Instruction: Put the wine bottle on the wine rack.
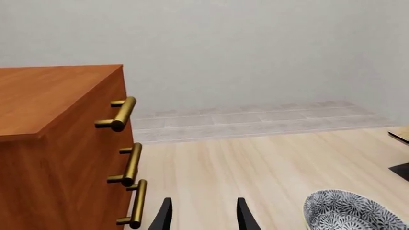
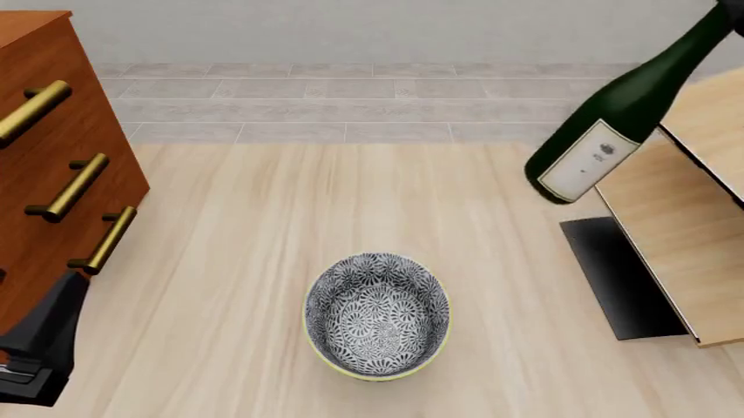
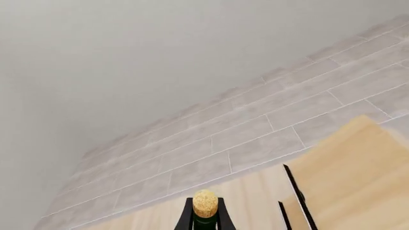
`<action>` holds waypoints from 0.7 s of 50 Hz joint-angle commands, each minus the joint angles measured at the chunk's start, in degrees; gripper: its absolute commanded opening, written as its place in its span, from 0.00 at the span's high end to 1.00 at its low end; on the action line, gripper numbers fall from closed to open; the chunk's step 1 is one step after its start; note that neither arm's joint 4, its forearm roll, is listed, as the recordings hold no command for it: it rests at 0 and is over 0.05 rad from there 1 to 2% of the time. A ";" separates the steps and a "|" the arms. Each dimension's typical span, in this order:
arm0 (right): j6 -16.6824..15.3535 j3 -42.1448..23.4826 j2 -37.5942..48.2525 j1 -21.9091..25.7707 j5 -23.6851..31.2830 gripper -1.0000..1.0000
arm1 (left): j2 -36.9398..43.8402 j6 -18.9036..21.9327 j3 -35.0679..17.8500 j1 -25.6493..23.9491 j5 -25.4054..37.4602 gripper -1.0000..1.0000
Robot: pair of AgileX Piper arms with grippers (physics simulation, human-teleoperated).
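The right hand (image 3: 204, 218) gripped the neck of the wine bottle (image 2: 616, 117), which hung tilted at the front view's upper right, above the wine rack (image 2: 680, 222). Its white label's writing was unreadable. The left hand (image 1: 203, 214) stood open near the cabinet (image 2: 47, 165).

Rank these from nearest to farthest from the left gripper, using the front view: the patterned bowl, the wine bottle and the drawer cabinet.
Measured from the left gripper, at the near left corner:
1. Drawer cabinet, right beside it on the left.
2. Patterned bowl, at the table's centre.
3. Wine bottle, held tilted in the air at the far right, above the wine rack.
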 commanded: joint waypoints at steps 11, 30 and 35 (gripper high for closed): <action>3.40 -4.31 -4.77 -6.41 8.63 1.00 | 0.00 -0.48 0.00 -0.45 0.37 0.00; 4.41 -7.66 -6.16 -13.06 12.74 1.00 | 0.00 -0.60 0.00 -0.84 0.10 0.00; 3.55 -9.09 -5.29 -14.50 14.24 1.00 | 0.00 -0.65 0.00 -0.88 0.12 0.00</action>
